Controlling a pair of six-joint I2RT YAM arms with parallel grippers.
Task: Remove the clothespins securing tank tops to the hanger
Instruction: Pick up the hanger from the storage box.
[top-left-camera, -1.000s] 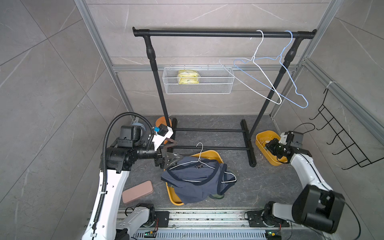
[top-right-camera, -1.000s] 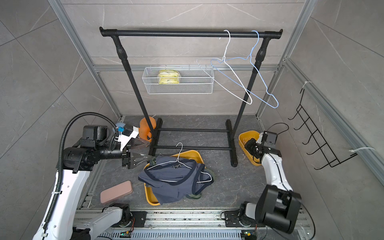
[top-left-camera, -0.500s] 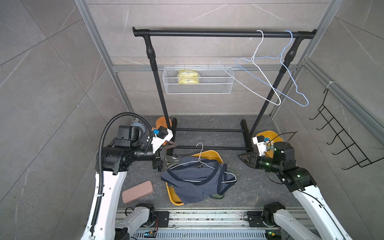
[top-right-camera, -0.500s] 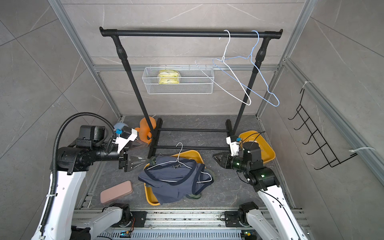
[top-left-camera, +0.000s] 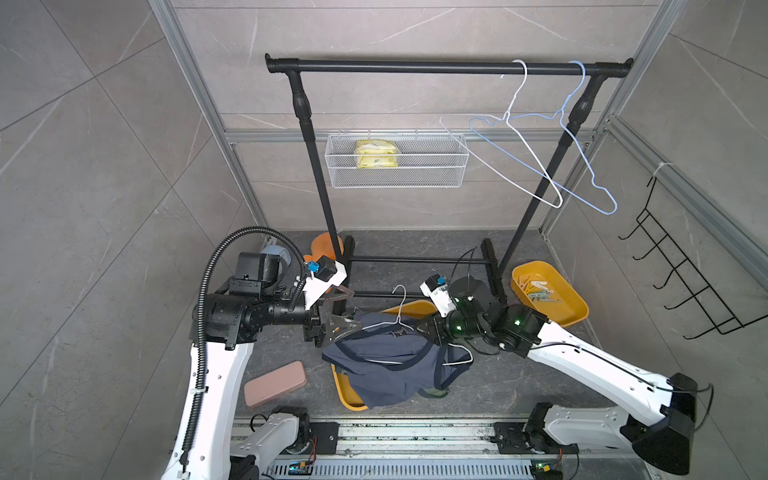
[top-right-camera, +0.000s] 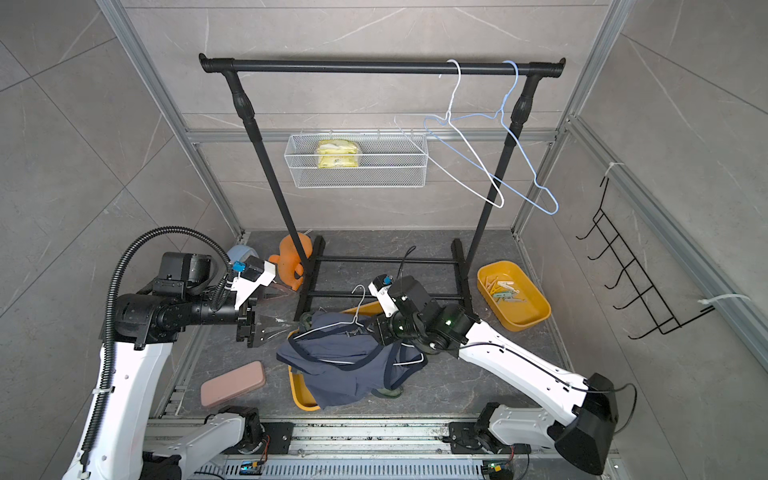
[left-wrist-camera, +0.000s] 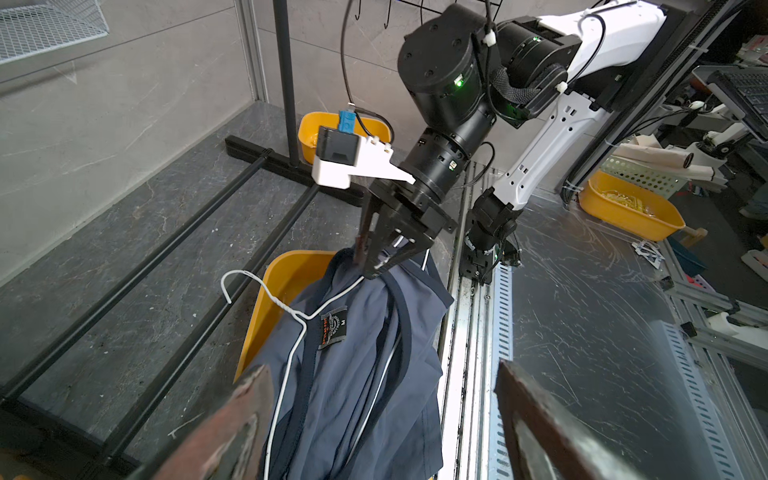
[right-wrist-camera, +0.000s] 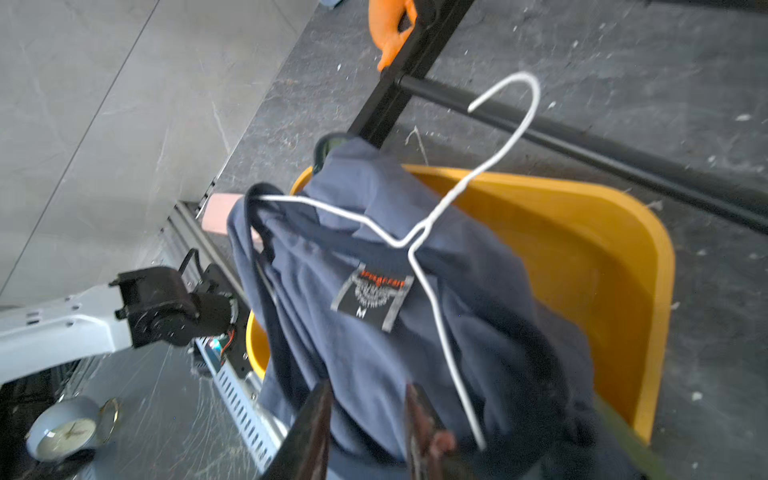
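Left of the deep yellow-orange plastic tub (top-left-camera: 341, 392), the left gripper (left-wrist-camera: 380, 368) hovers with its jaws spread wide and nothing between them, facing the garment's near shoulder. Draped over the tub lies a slate-blue sleeveless cotton tank top (top-left-camera: 382, 365) with dark trim, hung on a thin white wire hanger (right-wrist-camera: 409, 245) whose hook stands clear of the cloth. An olive-green tank top (top-left-camera: 432, 392) peeks out beneath it at the tub's right edge. At the tub's right side the right gripper (left-wrist-camera: 374, 268) moves above the cloth near the hanger's other shoulder. Its jaws stand a little apart. No pin shows on this hanger. Farther right of the tub, small plastic spring clothespins (top-left-camera: 538, 289), tan, white and mint, lie in a shallow yellow tray (top-left-camera: 577, 320). The tops look light and limp, likely to bunch and drag. Any remaining pin would be stiff, slick and springy, best squeezed at its tail ends while the wire is steadied.
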